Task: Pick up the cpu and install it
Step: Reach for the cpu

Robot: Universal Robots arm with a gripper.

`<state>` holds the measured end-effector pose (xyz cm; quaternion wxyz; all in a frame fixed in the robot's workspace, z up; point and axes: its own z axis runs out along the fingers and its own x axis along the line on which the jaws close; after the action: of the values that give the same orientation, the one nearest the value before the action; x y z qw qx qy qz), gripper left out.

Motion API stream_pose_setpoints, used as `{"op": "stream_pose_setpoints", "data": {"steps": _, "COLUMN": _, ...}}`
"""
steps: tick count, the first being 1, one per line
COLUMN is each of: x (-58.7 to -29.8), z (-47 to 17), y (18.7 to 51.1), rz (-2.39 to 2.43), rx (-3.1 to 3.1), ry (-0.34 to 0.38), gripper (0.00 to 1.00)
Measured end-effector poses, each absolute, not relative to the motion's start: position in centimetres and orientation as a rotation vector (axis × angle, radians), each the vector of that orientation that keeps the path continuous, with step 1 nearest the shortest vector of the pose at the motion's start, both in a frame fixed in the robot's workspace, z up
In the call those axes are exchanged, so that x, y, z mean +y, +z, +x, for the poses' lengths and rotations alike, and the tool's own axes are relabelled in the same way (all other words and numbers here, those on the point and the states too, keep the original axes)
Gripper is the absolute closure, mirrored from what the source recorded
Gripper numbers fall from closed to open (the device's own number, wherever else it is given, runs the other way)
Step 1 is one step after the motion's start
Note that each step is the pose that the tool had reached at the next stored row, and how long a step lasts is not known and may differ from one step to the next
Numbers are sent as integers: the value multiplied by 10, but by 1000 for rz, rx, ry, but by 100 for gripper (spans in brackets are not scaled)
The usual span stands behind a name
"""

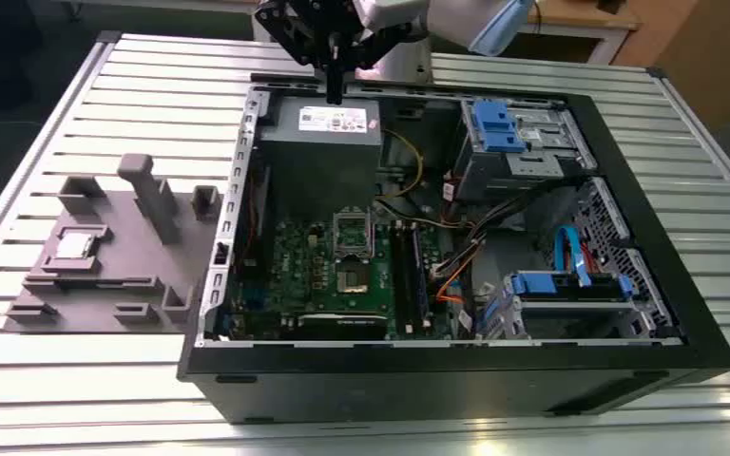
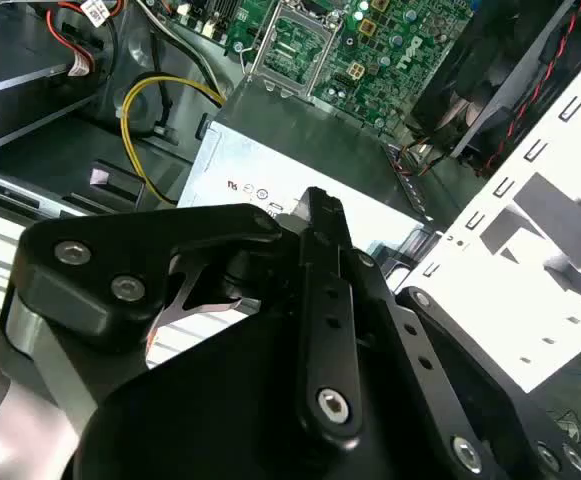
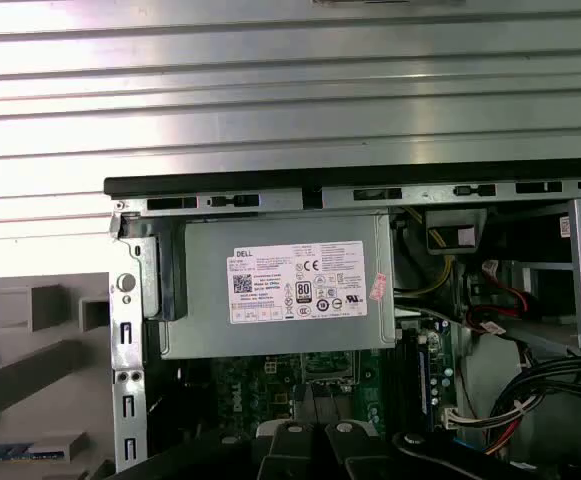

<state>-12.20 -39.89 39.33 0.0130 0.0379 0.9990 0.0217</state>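
Observation:
The cpu (image 1: 73, 245), a small silvery square chip, lies in a recess of the grey fixture (image 1: 111, 285) on the table, at the exterior view's left of the open computer case. My gripper (image 1: 335, 95) hangs above the far end of the case, over the grey power-supply box (image 1: 324, 122), far from the cpu. Its black fingers (image 2: 322, 215) stand pressed together, shut, with nothing between them. The dark square socket (image 1: 354, 231) with its metal frame sits on the green motherboard, also seen in the second wrist view as the socket (image 2: 295, 45) beyond the power supply.
The black computer case (image 1: 669, 275) lies open on a slatted metal table (image 1: 149, 66). Blue drive brackets (image 1: 498, 128), cables (image 1: 403, 161) and metal drive cages fill the case's right part. Upright blocks (image 1: 149, 195) rise from the fixture.

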Motion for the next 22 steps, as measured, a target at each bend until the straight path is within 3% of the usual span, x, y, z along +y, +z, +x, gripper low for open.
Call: {"op": "stream_pose_setpoints", "data": {"steps": 22, "x": -399, "z": -128, "y": 393, "rz": 118, "rx": 3112, "ry": 68, "gripper": 90}}
